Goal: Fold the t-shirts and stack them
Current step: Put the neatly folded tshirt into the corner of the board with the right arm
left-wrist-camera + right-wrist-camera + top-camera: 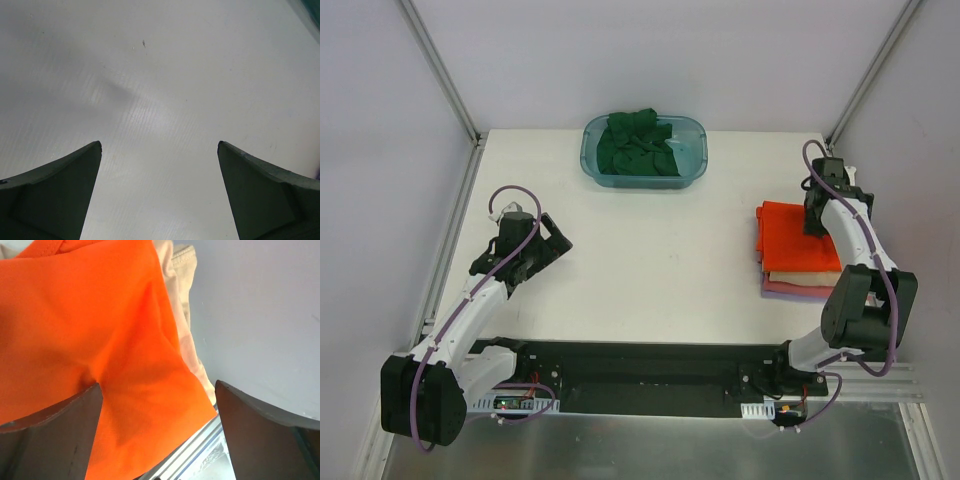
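Folded bright orange-red t-shirt (pixel 798 238) tops the stack (pixel 800 286); crumpled dark green t-shirt (pixel 640 148) lies unfolded in the teal plastic tub (pixel 701 150). Left claw (pixel 159 143) and right claw (pixel 157 384) stand spread.

Robot lab: enclosed benchtop test cell.
White table (pixel 650 270) boxed in by plain white panels (pixel 380 150) on aluminium frame posts (pixel 440 70); left arm (pixel 470 310) and right arm (pixel 860 290), cabled, bolted to a black base plate (pixel 650 380) at the near edge.
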Robot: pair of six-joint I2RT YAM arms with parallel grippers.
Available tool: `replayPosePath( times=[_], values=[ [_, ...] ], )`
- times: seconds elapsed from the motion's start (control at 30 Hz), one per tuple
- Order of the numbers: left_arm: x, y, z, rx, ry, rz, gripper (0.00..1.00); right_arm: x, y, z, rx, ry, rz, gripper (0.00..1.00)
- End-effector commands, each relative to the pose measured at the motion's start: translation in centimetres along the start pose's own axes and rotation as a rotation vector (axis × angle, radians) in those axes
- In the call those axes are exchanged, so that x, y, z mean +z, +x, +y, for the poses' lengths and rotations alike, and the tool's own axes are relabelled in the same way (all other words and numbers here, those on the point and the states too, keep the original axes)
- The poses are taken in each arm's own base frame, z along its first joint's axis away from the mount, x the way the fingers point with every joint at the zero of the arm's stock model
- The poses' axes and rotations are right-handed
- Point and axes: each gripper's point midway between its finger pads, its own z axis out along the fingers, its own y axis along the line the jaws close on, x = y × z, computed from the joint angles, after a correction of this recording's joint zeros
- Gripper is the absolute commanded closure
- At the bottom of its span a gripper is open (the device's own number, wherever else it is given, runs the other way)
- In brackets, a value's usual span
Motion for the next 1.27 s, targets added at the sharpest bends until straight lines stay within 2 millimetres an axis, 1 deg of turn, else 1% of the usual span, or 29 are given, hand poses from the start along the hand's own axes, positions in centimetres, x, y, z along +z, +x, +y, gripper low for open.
replayPosePath(
  times=[0.0, 0.13, 0.3, 0.4, 0.5, 0.57, 0.6, 0.63, 0.73, 0.83, 0.9, 0.97, 1.03, 1.13, 1.23],
  values=[
    [-0.1, -0.6, 0.5, 0.012, -0.012, -0.028, 0.01, -1.3, -1.5, -1.5, 0.155, 0.038, -0.048, 0.04],
    [-0.5, -0.7, -0.1, 0.023, 0.019, -0.026, 0.01, -4.0, -2.9, -1.6, 0.281, -0.058, -0.125, 0.04],
    [-1.6, -1.2, -1.3, 0.040, 0.074, -0.039, 0.01, -7.5, -3.3, 0.0, 0.401, -0.285, -0.239, 0.04],
    [-2.4, -1.5, -2.4, 0.042, 0.123, -0.041, 0.01, -9.6, -3.2, 1.8, 0.464, -0.454, -0.350, 0.04],
    [-3.2, -1.6, -2.9, 0.043, 0.154, -0.046, 0.01, -11.9, -2.6, 4.0, 0.487, -0.643, -0.419, 0.04],
    [-3.4, -1.3, -2.9, 0.043, 0.166, -0.041, 0.01, -13.2, -1.8, 4.5, 0.490, -0.711, -0.446, 0.04],
    [-3.7, -1.3, -3.0, 0.046, 0.176, -0.047, 0.01, -14.0, -1.2, 5.2, 0.474, -0.768, -0.449, 0.04],
    [-3.9, -1.3, -3.0, 0.048, 0.178, -0.051, 0.01, -14.4, -0.6, 5.5, 0.467, -0.796, -0.455, 0.04],
    [-4.8, -1.6, -3.2, 0.062, 0.210, -0.081, 0.01, -16.4, 0.5, 5.3, 0.468, -0.861, -0.517, 0.04],
    [-6.1, -2.1, -3.1, 0.079, 0.238, -0.144, 0.01, -17.2, 2.0, 5.1, 0.498, -0.888, -0.568, 0.04],
    [-6.6, -2.4, -2.6, 0.090, 0.240, -0.193, 0.01, -17.3, 3.1, 5.1, 0.505, -0.891, -0.597, 0.04],
    [-7.2, -2.6, -2.4, 0.089, 0.251, -0.229, 0.01, -17.0, 4.2, 5.1, 0.504, -0.882, -0.609, 0.04],
    [-7.5, -3.0, -2.1, 0.077, 0.249, -0.270, 0.01, -16.2, 5.2, 5.3, 0.497, -0.860, -0.618, 0.04],
    [-8.0, -3.3, -2.5, 0.084, 0.277, -0.288, 0.01, -15.9, 5.8, 5.2, 0.515, -0.850, -0.628, 0.04],
    [-8.2, -3.2, -2.7, 0.089, 0.290, -0.285, 0.01, -15.8, 5.8, 4.8, 0.524, -0.828, -0.633, 0.04]
  ],
)
